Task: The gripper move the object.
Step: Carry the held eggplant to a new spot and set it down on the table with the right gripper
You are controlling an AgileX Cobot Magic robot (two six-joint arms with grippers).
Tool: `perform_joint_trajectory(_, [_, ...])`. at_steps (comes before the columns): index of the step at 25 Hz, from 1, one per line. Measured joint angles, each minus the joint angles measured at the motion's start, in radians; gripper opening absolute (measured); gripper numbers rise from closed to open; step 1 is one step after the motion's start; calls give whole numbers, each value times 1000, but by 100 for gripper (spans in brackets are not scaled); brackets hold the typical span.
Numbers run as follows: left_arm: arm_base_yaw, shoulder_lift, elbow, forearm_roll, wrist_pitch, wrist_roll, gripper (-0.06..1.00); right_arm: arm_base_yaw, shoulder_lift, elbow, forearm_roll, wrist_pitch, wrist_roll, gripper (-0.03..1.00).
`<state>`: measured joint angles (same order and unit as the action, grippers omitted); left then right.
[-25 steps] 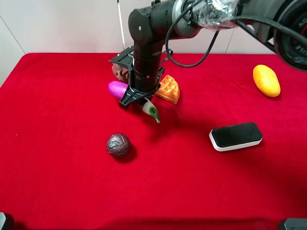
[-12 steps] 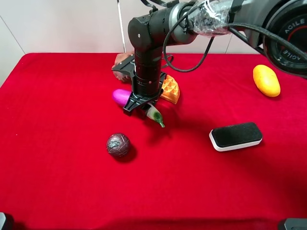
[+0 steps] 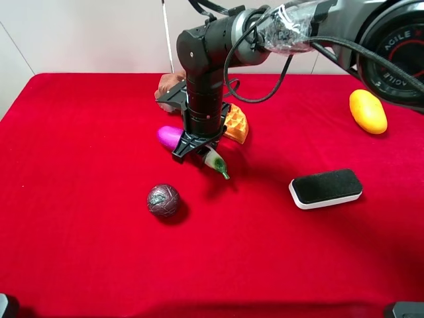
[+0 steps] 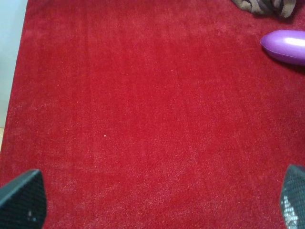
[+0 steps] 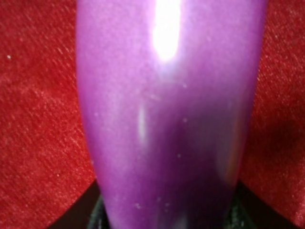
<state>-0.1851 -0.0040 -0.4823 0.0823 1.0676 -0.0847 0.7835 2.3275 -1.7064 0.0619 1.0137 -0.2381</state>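
The object, a glossy purple eggplant fading to white at its green stem, lies slanted low over the red cloth at centre in the exterior view. My right gripper points straight down and is shut on its middle. The right wrist view is filled by the purple eggplant, with dark fingers at its sides. My left gripper is open over bare red cloth, its two fingertips wide apart. The eggplant's purple end shows far off in that view.
An orange waffle piece and a brown lump sit just behind the held eggplant. A dark round ball lies in front of it to the left. A black-and-white block lies to the right, and a yellow mango at the far right.
The right gripper has carried the eggplant a short way toward the front and slightly right, lower over the cloth. The other objects have not moved.
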Motion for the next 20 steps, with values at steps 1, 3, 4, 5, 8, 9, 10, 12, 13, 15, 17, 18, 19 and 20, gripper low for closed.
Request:
perform_joint_trajectory(1, [0,0,0,0,0,0,98,0,0,0,0,0,0,32])
perform_joint_trajectory(3, [0,0,0,0,0,0,98,0,0,0,-1,4,0,32])
perform_joint_trajectory(4, [0,0,0,0,0,0,98,0,0,0,-1,5,0,32])
perform_joint_trajectory(5, [0,0,0,0,0,0,98,0,0,0,-2,5,0,32])
perform_joint_trajectory(8, [0,0,0,0,0,0,98,0,0,0,-2,6,0,32])
perform_joint_trajectory(9, [0,0,0,0,0,0,98,0,0,0,-2,7,0,32])
perform_joint_trajectory(10, [0,0,0,0,0,0,98,0,0,0,-2,8,0,32])
perform_joint_trajectory(12, [0,0,0,0,0,0,98,0,0,0,-2,13,0,32])
perform_joint_trajectory(13, [0,0,0,0,0,0,98,0,0,0,-2,14,0,32])
perform_joint_trajectory(15, [0,0,0,0,0,0,98,0,0,0,-2,14,0,32])
perform_joint_trajectory(17, [0,0,0,0,0,0,98,0,0,0,-2,14,0,32])
perform_joint_trajectory(18, [0,0,0,0,0,0,98,0,0,0,-2,13,0,32])
perform_joint_trajectory(19, [0,0,0,0,0,0,98,0,0,0,-2,13,0,32])
perform_joint_trajectory(20, [0,0,0,0,0,0,98,0,0,0,-2,13,0,32])
